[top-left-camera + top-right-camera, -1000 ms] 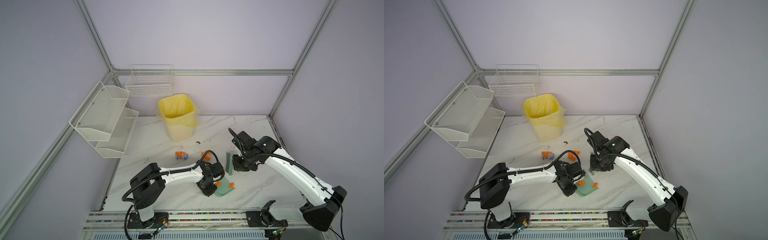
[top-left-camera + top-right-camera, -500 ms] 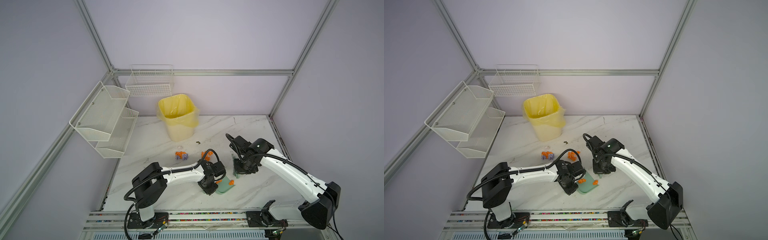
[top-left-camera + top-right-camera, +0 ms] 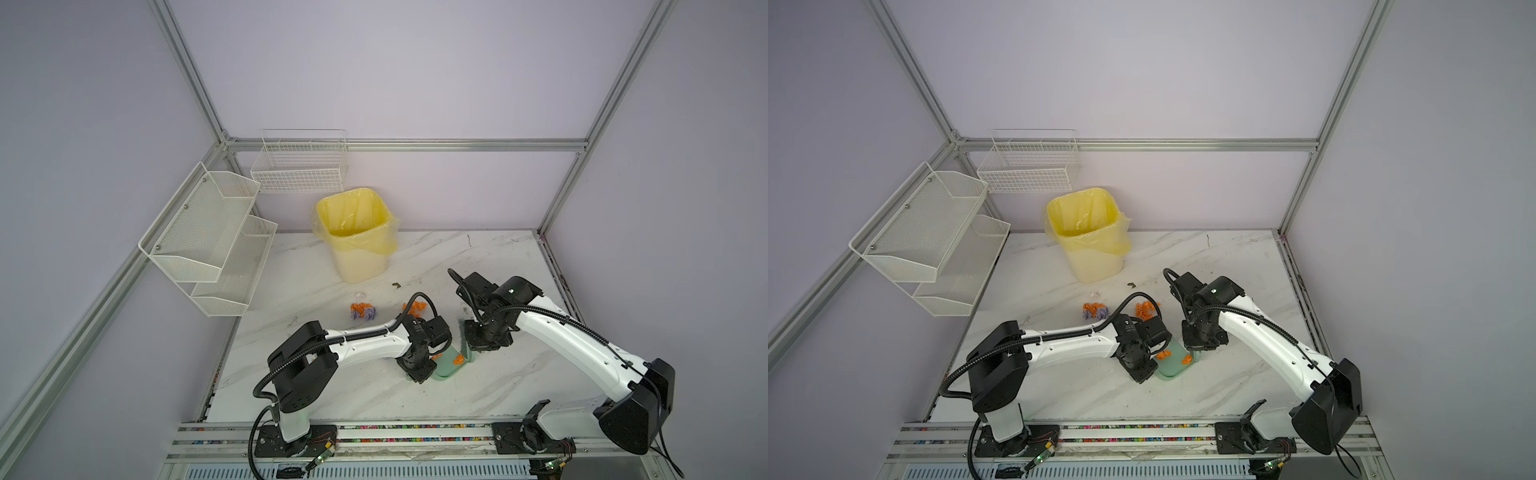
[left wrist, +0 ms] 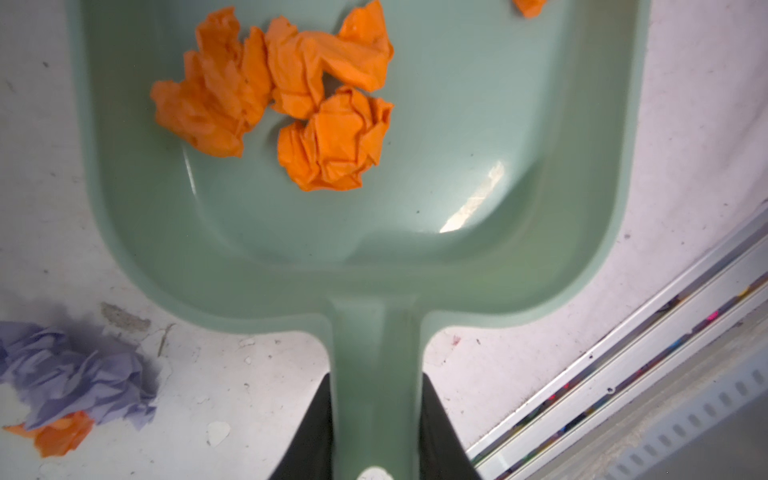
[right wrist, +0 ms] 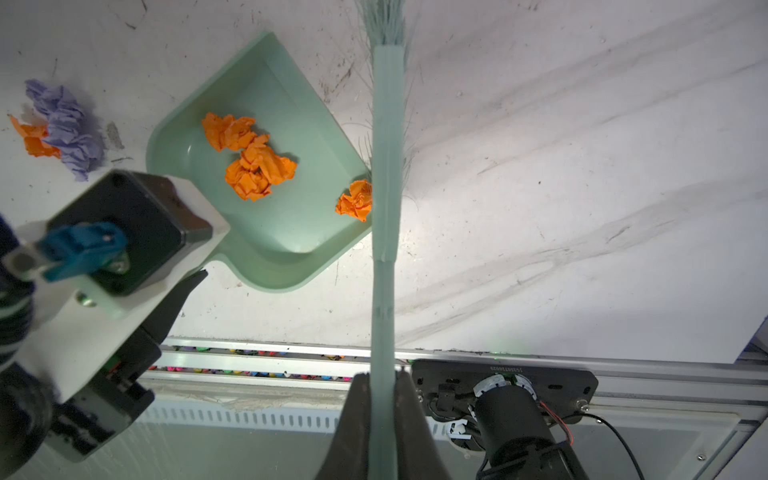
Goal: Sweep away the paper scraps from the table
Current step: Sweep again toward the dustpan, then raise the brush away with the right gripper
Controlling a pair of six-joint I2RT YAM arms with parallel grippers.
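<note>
On the white marble table (image 3: pixel 490 266), my left jaws pinch the dustpan (image 5: pixel 266 232) by its handle and my right jaws clamp the brush (image 5: pixel 386 124), held at the pan's mouth. One orange scrap (image 5: pixel 355 201) touches it at the lip (pan side); more scraps (image 3: pixel 363 311) lie beyond, nearer my left arm (image 3: pixel 365 343).

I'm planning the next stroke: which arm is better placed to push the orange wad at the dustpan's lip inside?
Right, probably: the right gripper is shut on the brush, close against that wad; the left gripper holds the dustpan.
</note>
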